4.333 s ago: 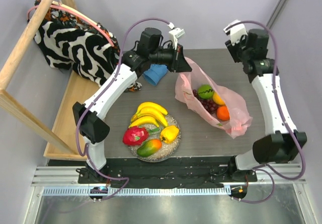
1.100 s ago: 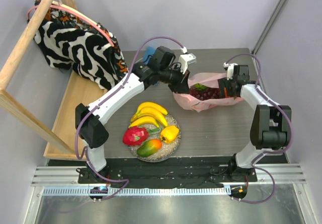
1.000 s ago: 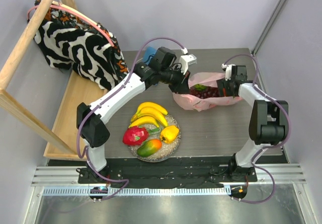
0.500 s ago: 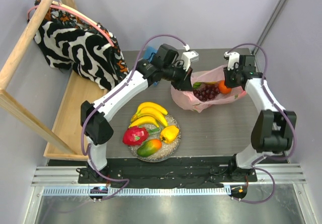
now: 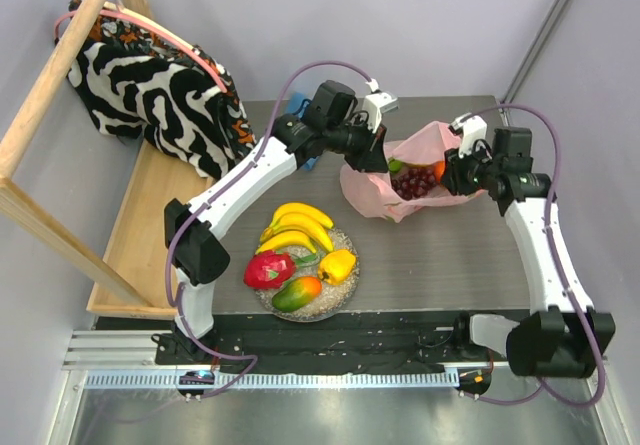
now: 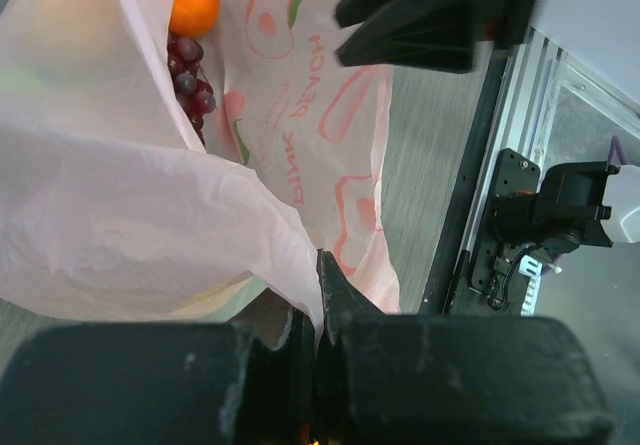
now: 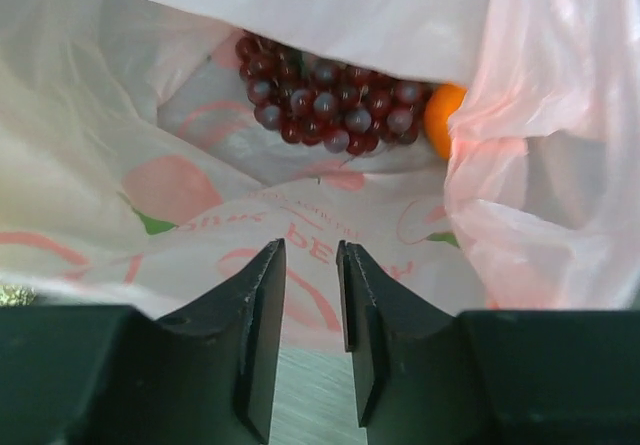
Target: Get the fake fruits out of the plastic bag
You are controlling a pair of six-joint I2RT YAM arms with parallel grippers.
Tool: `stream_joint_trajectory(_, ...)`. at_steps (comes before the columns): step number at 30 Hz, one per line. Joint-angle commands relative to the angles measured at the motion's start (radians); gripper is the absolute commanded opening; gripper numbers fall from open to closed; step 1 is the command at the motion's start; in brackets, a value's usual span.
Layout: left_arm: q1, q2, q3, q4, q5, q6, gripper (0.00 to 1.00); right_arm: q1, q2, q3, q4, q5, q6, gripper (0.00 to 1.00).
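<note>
The pink plastic bag (image 5: 372,187) lies at the back middle of the table with its mouth held up. Dark grapes (image 5: 415,182), a small striped watermelon and an orange (image 5: 438,170) show inside it. My left gripper (image 5: 378,157) is shut on the bag's left rim; the left wrist view shows the pink film (image 6: 150,195) pinched between the jaws (image 6: 318,265). My right gripper (image 5: 452,175) is at the bag's right side, its jaws slightly apart and empty (image 7: 311,255), facing the grapes (image 7: 330,105) and orange (image 7: 443,115). Banana bunch (image 5: 298,225), dragon fruit (image 5: 268,269), pepper (image 5: 337,264) and mango (image 5: 296,293) lie on a plate.
The speckled plate (image 5: 345,240) sits at the front middle of the table. Black-and-white patterned fabric (image 5: 150,75) hangs over a wooden rack (image 5: 130,225) at the left. The right arm's black gripper (image 6: 430,15) shows at the top of the left wrist view.
The left gripper kept hold of the bag's rim and lowered it. The right gripper went to the bag's mouth and has since drawn back to the right.
</note>
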State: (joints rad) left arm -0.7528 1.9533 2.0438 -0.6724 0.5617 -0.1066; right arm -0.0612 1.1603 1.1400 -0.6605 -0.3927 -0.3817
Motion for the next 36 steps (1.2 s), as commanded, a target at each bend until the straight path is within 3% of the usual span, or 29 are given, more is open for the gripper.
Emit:
stream_joint_trajectory(1,-0.017,-0.051,-0.025,0.037,0.024,-0.005,0.0,0.012,0.133,-0.014,0.119,0.084,0.128,0.38)
stream_joint_trajectory(3,-0.025,-0.077,-0.063,0.027,0.018,0.005,0.0,0.012,0.241,0.029,0.142,0.091,0.179,0.4)
stream_joint_trajectory(7,-0.037,-0.117,-0.14,0.022,0.015,0.008,0.0,0.018,0.282,0.024,0.11,0.095,0.17,0.41)
stream_joint_trajectory(12,-0.065,-0.149,-0.214,0.019,-0.02,0.037,0.0,0.044,0.26,-0.085,0.151,0.281,0.155,0.41)
stream_joint_trajectory(18,-0.108,-0.136,-0.192,-0.007,-0.072,0.091,0.0,0.032,0.377,0.016,0.243,0.432,0.19,0.45)
stream_joint_trajectory(21,-0.132,-0.125,-0.175,-0.016,-0.118,0.132,0.0,0.014,0.44,0.058,0.283,0.48,0.219,0.54)
stream_joint_trajectory(22,-0.138,-0.119,-0.175,-0.019,-0.128,0.14,0.0,0.008,0.461,0.079,0.294,0.482,0.242,0.64)
stream_joint_trajectory(25,-0.158,-0.111,-0.174,-0.021,-0.143,0.153,0.0,0.003,0.507,0.112,0.311,0.474,0.257,0.77)
stream_joint_trajectory(36,-0.175,-0.077,-0.162,-0.021,-0.129,0.133,0.0,0.003,0.711,0.262,0.375,0.405,0.421,0.84)
